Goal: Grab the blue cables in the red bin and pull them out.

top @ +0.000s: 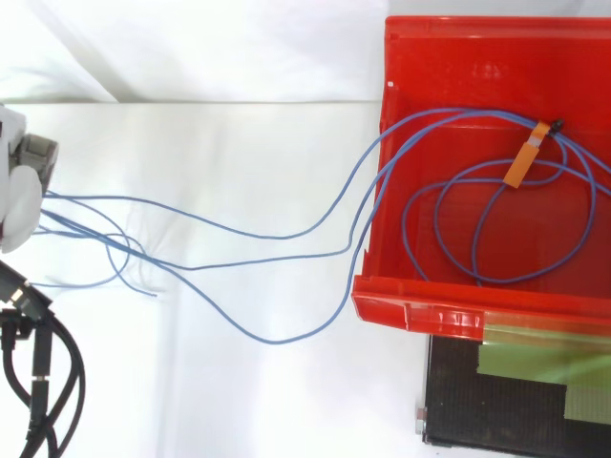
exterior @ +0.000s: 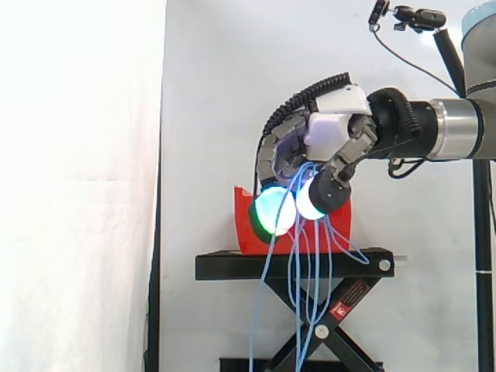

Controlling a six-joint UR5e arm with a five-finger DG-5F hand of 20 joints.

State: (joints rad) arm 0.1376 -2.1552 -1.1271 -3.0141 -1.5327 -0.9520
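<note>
My hand (exterior: 333, 132) hangs in front of the red bin (exterior: 244, 225), above the stand, with its fingers curled round a bundle of blue cables (exterior: 298, 256). The loose ends drop from the glowing fingertips past the stand's front edge. In the top view the hand (top: 19, 186) sits at the left edge, well away from the bin (top: 401, 305). Several strands of the blue cables (top: 286, 236) stretch from the hand over the bin's left wall. Inside the bin the cables still lie in loops, tied with an orange tag (top: 525, 162).
The bin rests on a black scissor stand (exterior: 294, 266), whose top (top: 516, 401) shows below the bin. A white curtain hangs behind, and a white cloth (top: 220, 382) lies under the stretched cables.
</note>
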